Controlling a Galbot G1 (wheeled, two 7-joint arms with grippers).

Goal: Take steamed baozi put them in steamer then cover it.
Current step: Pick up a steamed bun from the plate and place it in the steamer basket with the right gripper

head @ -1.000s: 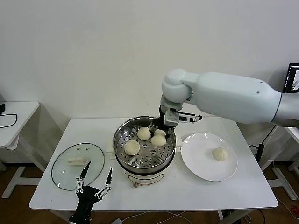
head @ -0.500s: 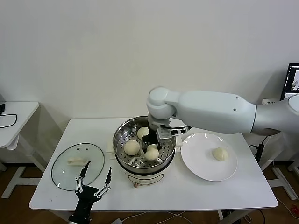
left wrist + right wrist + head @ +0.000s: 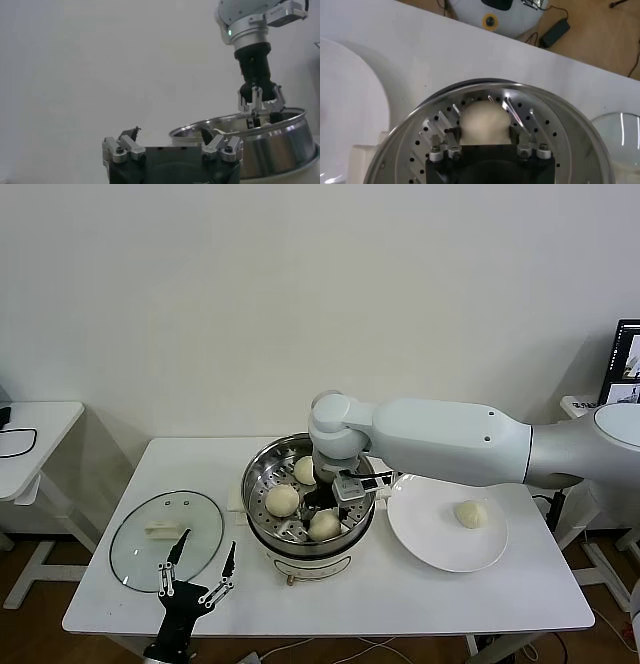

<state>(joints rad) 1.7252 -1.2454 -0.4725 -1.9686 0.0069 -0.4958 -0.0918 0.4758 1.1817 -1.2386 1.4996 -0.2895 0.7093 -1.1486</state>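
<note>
White tabletop carried everything. Right arm reached in from the right, its right claw lowered inside the steamer at centre, fingers spread apart on either side of a baozi on the perforated tray, not pinching it as far as the right wrist view showed. Steamer sat on its white base, uncovered. White plate just right of the steamer, one baozi on it toward its right side. Cover, clear glass with white handle, lay flat on the tabletop left of the steamer, apart from it. Three baozi in the steamer in head view: one at the left, one at the far side beside the claw, one at the near side right under the claw. Left claw parked at the near edge of the tabletop, by the near-right rim of the cover, fingers spread wide, holding nothing.
</note>
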